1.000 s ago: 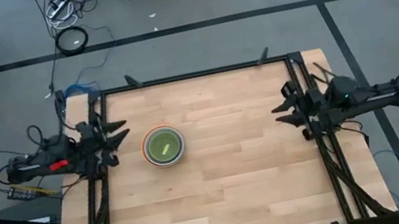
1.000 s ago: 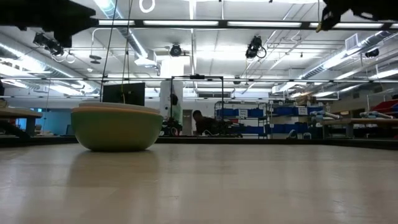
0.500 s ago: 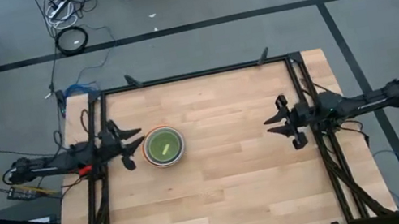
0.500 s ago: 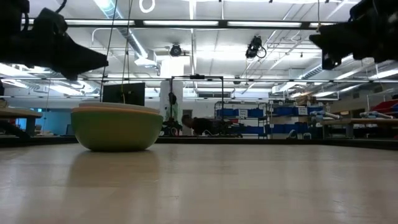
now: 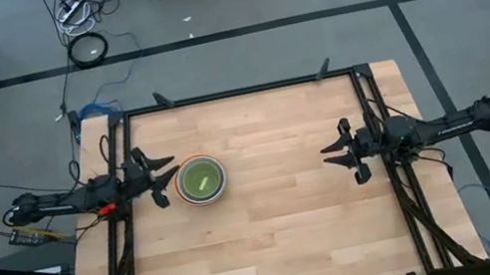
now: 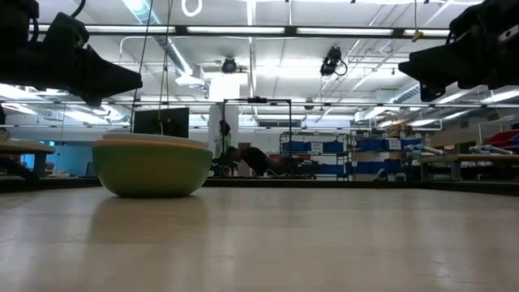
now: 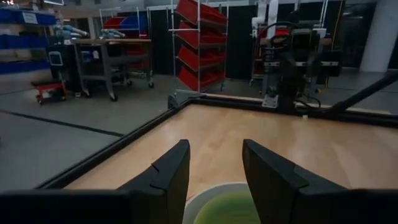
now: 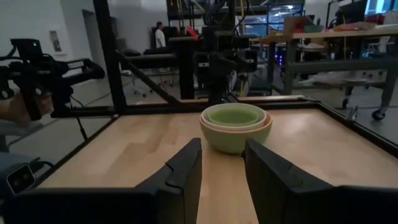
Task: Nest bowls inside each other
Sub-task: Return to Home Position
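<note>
A nested stack of bowls (image 5: 202, 179) stands on its base left of the table's middle. In the low view the outer bowl (image 6: 152, 166) is sage green, with orange and white rims above its edge. From above, a light green inside shows. My left gripper (image 5: 170, 170) hovers open just left of the stack, pointing level at it, and the stack's rim (image 7: 224, 205) shows below its fingers. My right gripper (image 5: 331, 155) hovers open at the table's right, pointing level toward the stack (image 8: 236, 127) from far off.
A black metal frame (image 5: 237, 91) borders the table's far, left and right sides. Bare wooden tabletop (image 5: 280, 192) lies between the stack and my right gripper. Beyond the table the low view shows shelving and a person (image 6: 259, 158).
Both grippers have come down from higher up and now point level. My left gripper has moved toward the stack and my right one toward the table's middle, mostly in the first half second. The stack has not moved.
</note>
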### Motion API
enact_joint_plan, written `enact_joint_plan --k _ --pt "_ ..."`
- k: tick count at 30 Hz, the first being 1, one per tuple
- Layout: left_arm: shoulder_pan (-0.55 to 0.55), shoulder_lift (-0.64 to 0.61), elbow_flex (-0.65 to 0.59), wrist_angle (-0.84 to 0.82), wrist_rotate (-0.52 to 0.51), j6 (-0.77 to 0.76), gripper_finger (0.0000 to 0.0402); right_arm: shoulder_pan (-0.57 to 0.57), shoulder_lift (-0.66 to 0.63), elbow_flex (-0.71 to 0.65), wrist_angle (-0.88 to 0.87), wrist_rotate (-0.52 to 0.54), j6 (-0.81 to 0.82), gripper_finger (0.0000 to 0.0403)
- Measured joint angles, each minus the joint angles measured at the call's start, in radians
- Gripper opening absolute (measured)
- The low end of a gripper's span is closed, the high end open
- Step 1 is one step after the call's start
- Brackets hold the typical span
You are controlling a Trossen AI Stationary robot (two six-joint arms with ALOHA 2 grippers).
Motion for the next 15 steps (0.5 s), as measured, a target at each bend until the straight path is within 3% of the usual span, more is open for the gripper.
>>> enact_joint_plan --k 15 --pt "0.000 -0.001 0.000 0.011 0.000 0.002 0.0157 0.000 0.000 0.000 0.015 -0.006 0.001 0.0111"
